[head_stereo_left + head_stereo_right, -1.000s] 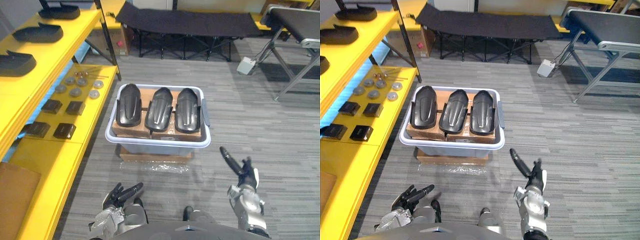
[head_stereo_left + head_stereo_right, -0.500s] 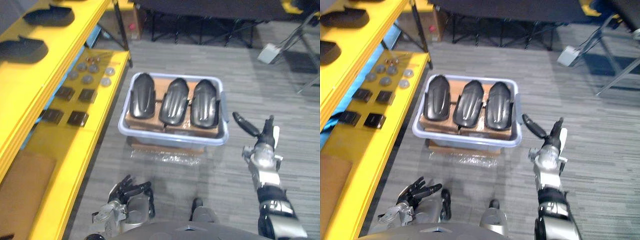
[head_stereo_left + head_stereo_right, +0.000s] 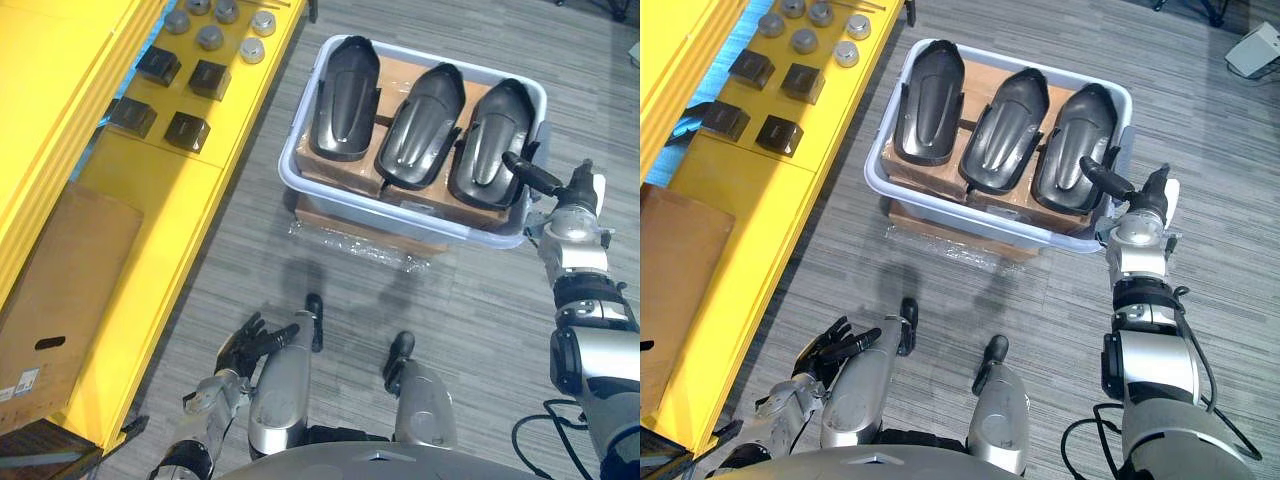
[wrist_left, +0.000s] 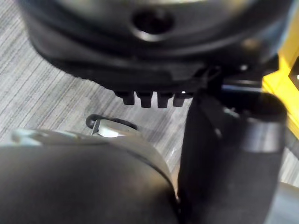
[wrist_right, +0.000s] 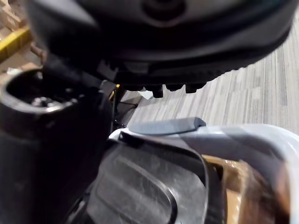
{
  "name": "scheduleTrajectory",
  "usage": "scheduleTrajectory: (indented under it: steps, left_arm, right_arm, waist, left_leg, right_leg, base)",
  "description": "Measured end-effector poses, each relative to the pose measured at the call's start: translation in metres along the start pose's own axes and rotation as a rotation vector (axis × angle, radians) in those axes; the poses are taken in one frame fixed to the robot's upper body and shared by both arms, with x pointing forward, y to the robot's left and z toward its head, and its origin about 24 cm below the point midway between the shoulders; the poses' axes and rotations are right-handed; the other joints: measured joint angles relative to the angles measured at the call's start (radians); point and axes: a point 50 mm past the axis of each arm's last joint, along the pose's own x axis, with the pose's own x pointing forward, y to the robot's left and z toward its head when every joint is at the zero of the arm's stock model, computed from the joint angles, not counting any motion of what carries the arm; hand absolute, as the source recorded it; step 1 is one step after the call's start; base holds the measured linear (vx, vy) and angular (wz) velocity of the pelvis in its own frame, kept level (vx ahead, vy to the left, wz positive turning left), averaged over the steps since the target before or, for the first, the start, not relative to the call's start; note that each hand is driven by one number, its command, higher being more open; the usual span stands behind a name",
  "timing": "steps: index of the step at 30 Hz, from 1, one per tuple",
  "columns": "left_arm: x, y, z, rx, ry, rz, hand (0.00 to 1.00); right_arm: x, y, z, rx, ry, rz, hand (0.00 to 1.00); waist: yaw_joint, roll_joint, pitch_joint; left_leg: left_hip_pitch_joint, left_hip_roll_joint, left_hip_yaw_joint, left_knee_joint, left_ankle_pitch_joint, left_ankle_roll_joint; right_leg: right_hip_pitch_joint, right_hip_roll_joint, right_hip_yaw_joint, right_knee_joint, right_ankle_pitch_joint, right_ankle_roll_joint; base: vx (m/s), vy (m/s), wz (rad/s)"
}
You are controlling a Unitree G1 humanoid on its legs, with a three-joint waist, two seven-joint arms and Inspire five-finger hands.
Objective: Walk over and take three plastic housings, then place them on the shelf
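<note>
Housings (image 3: 420, 125) — rightmost partly behind right hand (image 3: 572, 203)

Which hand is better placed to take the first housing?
Right. The right hand is open at the right rim of the bin, beside the rightmost housing; the left hand hangs low, away from it.

3 housings (image 3: 420, 125) lie uncovered inside the walled bin (image 3: 390, 212).
</note>
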Motion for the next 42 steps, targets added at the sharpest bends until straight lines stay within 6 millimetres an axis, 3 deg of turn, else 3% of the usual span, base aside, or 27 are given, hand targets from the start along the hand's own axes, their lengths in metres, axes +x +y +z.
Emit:
scheduleTrajectory:
  steps: [7,10,11,16,20,26,29,42]
  left_arm:
    - [0.005,-0.008,0.006,-0.027,-0.019,-0.023,1.00]
    - [0.007,-0.017,0.012,-0.061,-0.050,-0.046,1.00]
    - [0.008,-0.021,0.015,-0.070,-0.061,-0.061,1.00]
    - [0.013,-0.042,0.023,-0.087,-0.092,-0.126,1.00]
    - [0.012,-0.041,0.021,-0.116,-0.086,-0.105,1.00]
    - [0.012,-0.043,0.022,-0.095,-0.083,-0.106,1.00]
    - [0.012,-0.045,0.024,-0.064,-0.088,-0.121,1.00]
    - [0.011,-0.043,0.026,-0.037,-0.091,-0.089,1.00]
  right_arm:
    - [0.002,0.005,0.012,-0.003,0.097,0.023,1.00]
    - [0.006,-0.005,0.028,-0.040,0.100,0.020,1.00]
    - [0.007,-0.008,0.032,-0.048,0.106,0.017,0.00]
    - [0.011,-0.032,0.042,-0.186,0.139,-0.087,0.00]
    - [0.013,-0.058,0.049,-0.253,0.133,-0.180,0.00]
    - [0.013,-0.060,0.040,-0.314,0.187,-0.196,0.00]
    - [0.012,-0.044,0.030,-0.311,0.220,-0.125,0.00]
    - [0.013,-0.042,0.021,-0.424,0.049,-0.151,0.00]
  waist:
    - [0.012,0.006,0.010]
    - [0.013,0.008,0.011]
    - [0.009,0.010,0.011]
    - [0.010,0.024,0.019]
    - [0.008,0.034,0.024]
    - [0.006,0.034,0.024]
    - [0.005,0.034,0.024]
    - [0.001,0.035,0.023]
  left_leg:
    - [-0.045,-0.007,-0.010,0.009,0.016,0.014]
    - [-0.066,-0.013,-0.013,0.009,0.020,0.010]
    - [-0.076,-0.017,-0.018,0.007,0.023,0.006]
    - [-0.105,-0.033,-0.026,-0.014,0.045,-0.001]
    - [-0.108,-0.038,-0.025,-0.043,0.067,-0.005]
    - [-0.089,-0.037,-0.028,-0.087,0.102,-0.009]
    - [-0.080,-0.032,-0.024,-0.101,0.116,-0.016]
    - [-0.075,-0.027,-0.014,-0.108,0.119,-0.011]
  right_leg:
    - [-0.052,-0.018,-0.022,0.058,-0.027,-0.002]
    - [-0.091,-0.032,-0.027,0.103,-0.050,-0.006]
    - [-0.103,-0.037,-0.032,0.116,-0.054,-0.006]
    - [-0.150,-0.060,-0.045,0.159,-0.072,-0.013]
    - [-0.171,-0.072,-0.048,0.175,-0.080,-0.017]
    - [-0.172,-0.083,-0.073,0.202,-0.102,-0.036]
    - [-0.172,-0.084,-0.081,0.210,-0.110,-0.042]
    - [-0.166,-0.081,-0.080,0.205,-0.109,-0.042]
  base:
    - [0.00,-0.007,0.08]
    - [-0.02,-0.015,0.05]
    - [-0.03,-0.018,0.14]
    - [-0.04,-0.011,0.11]
    - [-0.02,-0.019,0.06]
    - [0.02,-0.066,0.09]
    - [0.03,-0.060,0.05]
    - [0.00,-0.001,0.00]
